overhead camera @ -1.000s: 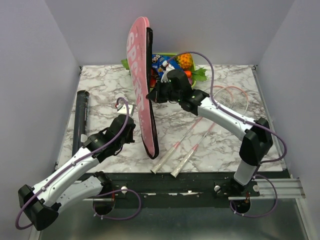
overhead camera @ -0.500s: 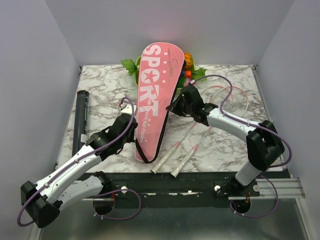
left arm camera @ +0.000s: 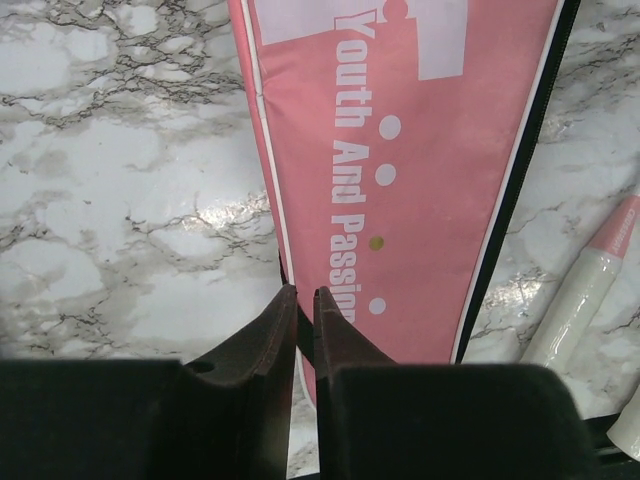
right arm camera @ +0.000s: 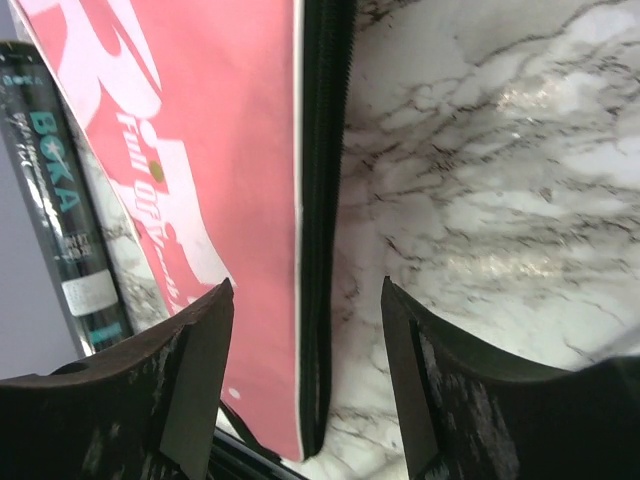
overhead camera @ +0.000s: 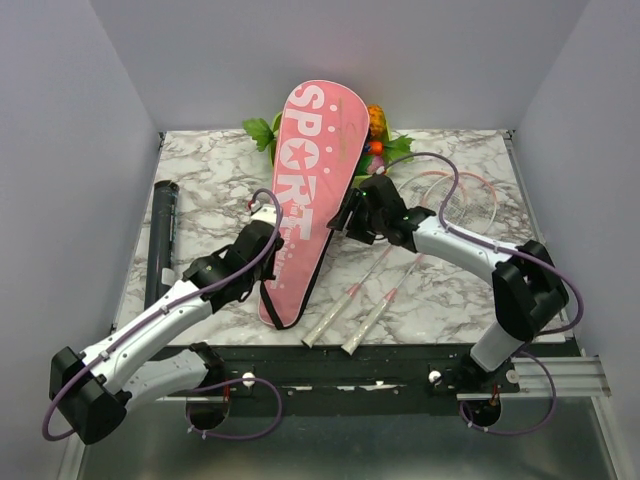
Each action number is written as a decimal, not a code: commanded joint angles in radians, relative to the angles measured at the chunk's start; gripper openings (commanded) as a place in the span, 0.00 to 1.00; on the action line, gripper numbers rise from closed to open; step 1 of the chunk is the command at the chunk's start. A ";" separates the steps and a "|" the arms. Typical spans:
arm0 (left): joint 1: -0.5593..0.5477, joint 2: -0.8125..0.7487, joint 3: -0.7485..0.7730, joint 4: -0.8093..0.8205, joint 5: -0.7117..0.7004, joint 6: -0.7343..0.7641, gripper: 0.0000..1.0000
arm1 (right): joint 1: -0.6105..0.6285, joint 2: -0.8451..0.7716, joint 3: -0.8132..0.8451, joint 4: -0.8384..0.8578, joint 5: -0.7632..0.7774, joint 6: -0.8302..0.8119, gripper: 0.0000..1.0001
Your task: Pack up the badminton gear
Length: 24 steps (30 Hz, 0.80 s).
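So the pink bag (overhead camera: 305, 190) lettered "SPORT" was found lying flat on the marble table (overhead camera: 200, 170), pretty much down the middle. Its wide rounded end was pointed at the back wall and its narrow end at the arm bases. The far end was laid over part of the green tray of toy fruit (overhead camera: 378, 135), so only some leaves and orange bits could be seen past it. The left hand (overhead camera: 268, 222) was parked right at the bag's left edge, nearer the narrow end. On the left wrist view its fingers (left arm camera: 280, 340) were seen nearly together with just a thin slit between them. The bag's white-piped edge ran straight down into that slit, and honestly it couldn't be told whether the fabric was pinched or just sitting there. The right hand (overhead camera: 350, 215) was set at the opposite edge of the bag. On its own camera the fingers (right arm camera: 200, 370) were spread wide, with the bag's black zippered rim lined up in the gap below them and nothing gripped. The two pink-framed rackets (overhead camera: 420, 250) were left on the table to the right of the bag. Their white handles were angled toward the near edge and their heads were tucked partly under the right arm. The long black tube (overhead camera: 160, 240) was lying along the left side of the table, well apart from the rackets, with "BOKA" readable on it in the right wrist view.
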 commanded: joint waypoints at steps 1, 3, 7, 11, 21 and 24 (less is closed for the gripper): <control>-0.002 0.028 0.036 0.026 -0.021 0.006 0.20 | -0.003 -0.091 -0.074 -0.055 0.000 -0.090 0.68; -0.004 0.044 0.039 0.035 -0.020 0.003 0.21 | -0.003 -0.102 -0.109 -0.020 -0.077 -0.095 0.67; -0.004 0.061 0.044 0.046 -0.026 -0.001 0.21 | -0.003 -0.084 -0.123 0.034 -0.165 -0.097 0.65; -0.004 0.070 0.048 0.052 -0.023 -0.001 0.21 | -0.001 -0.052 -0.118 0.076 -0.211 -0.091 0.63; -0.004 0.087 0.054 0.055 -0.015 -0.011 0.21 | -0.001 0.048 -0.057 0.118 -0.238 -0.098 0.61; -0.004 0.091 0.059 0.052 -0.012 -0.009 0.21 | -0.001 0.059 -0.046 0.139 -0.244 -0.104 0.60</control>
